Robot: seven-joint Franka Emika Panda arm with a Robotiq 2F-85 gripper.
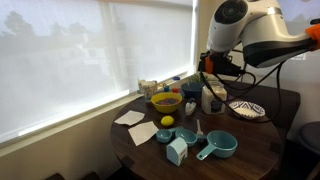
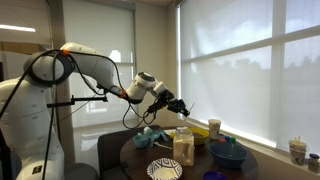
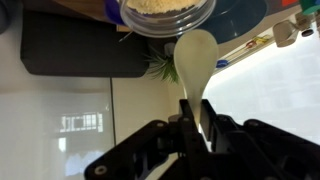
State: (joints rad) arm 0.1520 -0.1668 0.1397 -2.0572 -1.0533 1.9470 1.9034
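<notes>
- The pincer enters from the bottom of the wrist view; its dark jaws are closed on the handle of a white spoon, gripping it firmly between them.
- The spoon's long axis runs straight out from the jaws, in line with the pincer; the handle is hidden in the grip and the rounded bowl end points away, toward the top of the wrist view.
- Just past the bowl end lies a glass jar filled with a pale, grainy powder; from the pincer it lies ahead and slightly to the side, so the spoon tip sits beside the jar's rim, not inside it.
- In an exterior view the pincer hangs in the air above the same jar, clearly apart from it; the spoon itself is too small to make out there.
- The jar stands on a round table; a blue bowl sits near it and a patterned plate lies just beside its base.
- A single arm does the work; no other hand is near.
</notes>
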